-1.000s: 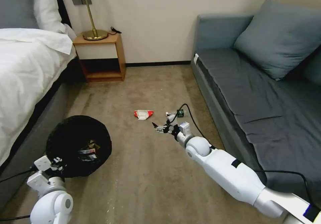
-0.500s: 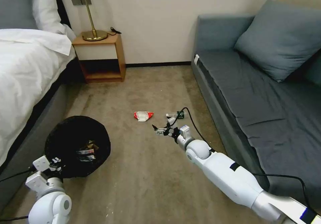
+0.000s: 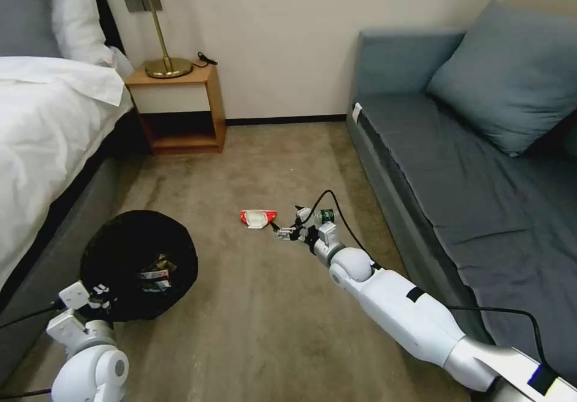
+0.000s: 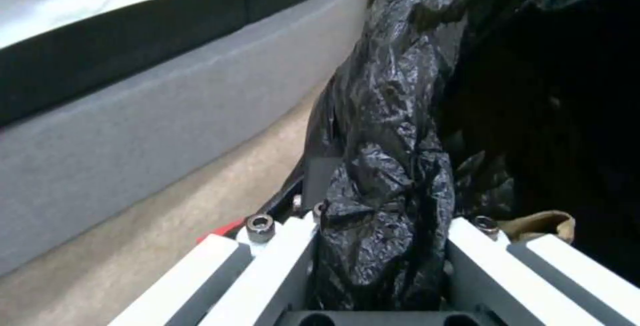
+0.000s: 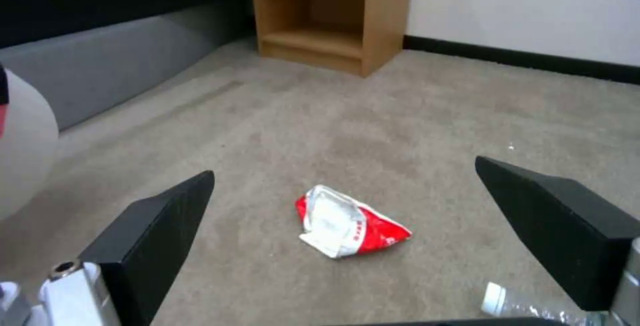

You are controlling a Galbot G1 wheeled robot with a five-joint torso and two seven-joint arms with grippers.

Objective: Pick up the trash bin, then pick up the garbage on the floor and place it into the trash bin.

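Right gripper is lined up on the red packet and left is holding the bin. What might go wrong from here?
The red-and-white packet lies flat on the carpet beyond the open fingers of the right gripper, so they may scrape pile or slide over it. The small bottle beside the wrist could get knocked away. The left gripper pinches only the trash bin's black bag, which could slip.

No legible text, brand, number or sign. The red-and-white packet (image 5: 350, 228) on the carpet carries red markings too small to read; the green label on the small bottle (image 3: 325, 216) and the wrappers inside the trash bin (image 3: 139, 264) are likewise unreadable.
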